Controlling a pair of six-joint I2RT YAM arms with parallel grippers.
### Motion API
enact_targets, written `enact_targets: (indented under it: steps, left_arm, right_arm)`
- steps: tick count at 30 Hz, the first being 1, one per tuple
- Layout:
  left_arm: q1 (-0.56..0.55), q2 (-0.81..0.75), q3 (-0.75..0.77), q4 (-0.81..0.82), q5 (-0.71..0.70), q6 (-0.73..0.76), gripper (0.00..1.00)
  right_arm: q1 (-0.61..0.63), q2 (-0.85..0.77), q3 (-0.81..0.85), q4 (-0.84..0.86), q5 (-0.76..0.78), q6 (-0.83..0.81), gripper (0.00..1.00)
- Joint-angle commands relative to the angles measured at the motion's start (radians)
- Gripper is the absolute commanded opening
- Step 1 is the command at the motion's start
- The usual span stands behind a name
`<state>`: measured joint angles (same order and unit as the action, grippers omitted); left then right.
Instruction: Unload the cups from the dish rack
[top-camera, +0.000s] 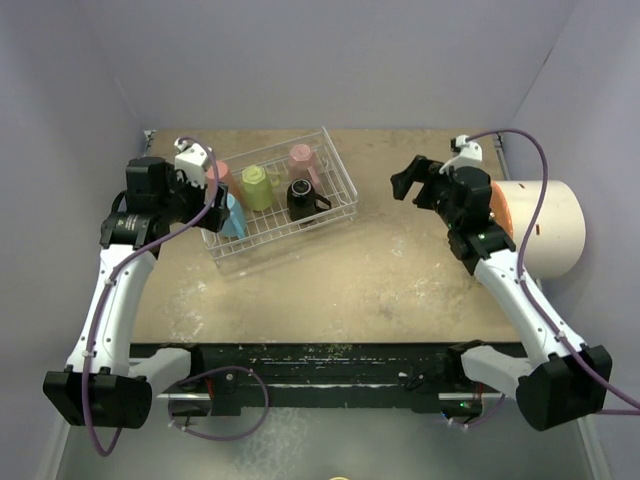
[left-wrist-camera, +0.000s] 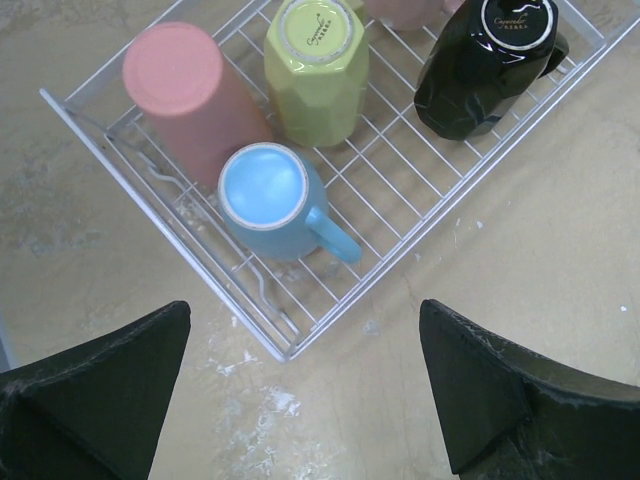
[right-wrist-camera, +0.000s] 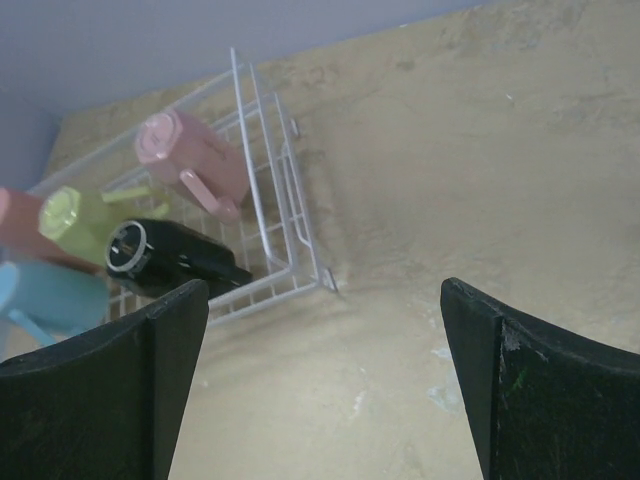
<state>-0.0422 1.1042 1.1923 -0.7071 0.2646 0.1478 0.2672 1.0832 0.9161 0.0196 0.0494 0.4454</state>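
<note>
At the near edge of the desk the two arm bases sit side by side, and both arms reach away from us. The right arm leans in over the right half of the desk. Its right fingers are spread wide with nothing between them, above bare desk and well apart from the rack. Just beside that arm, against the right edge, lies a big cream cylinder with its orange face turned toward the middle of the desk.

The left arm rises along the left edge. The left fingers hang released and empty above the near left corner of the dish rack, touching neither wire nor cup.

The rack lies at a slant in the far left part of the desk, with its right end closer to the far edge. All five cups are inside it. Nearest us, at the rack's left end, the light blue cup stands bottom up with its handle toward the rack's near side. Just behind it is the coral-red cup, and next to that the yellow-green cup, whose printed base faces upward. Further right along the near side, the black cup leans with its base showing. The light pink cup sits farthest away, in the rack's far right corner.
</note>
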Motion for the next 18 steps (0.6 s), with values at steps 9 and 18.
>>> enact_targets:
  steps: [9,18]
  left_arm:
    - [-0.002,0.000,0.019,0.030,0.055,-0.027,0.99]
    - [-0.002,0.059,0.102,-0.025,0.150,-0.010,0.99]
  right_arm:
    - [0.111,0.305,0.390,-0.044,-0.058,-0.147,0.92]
    - [0.215,0.497,0.497,-0.070,-0.148,-0.377,0.88]
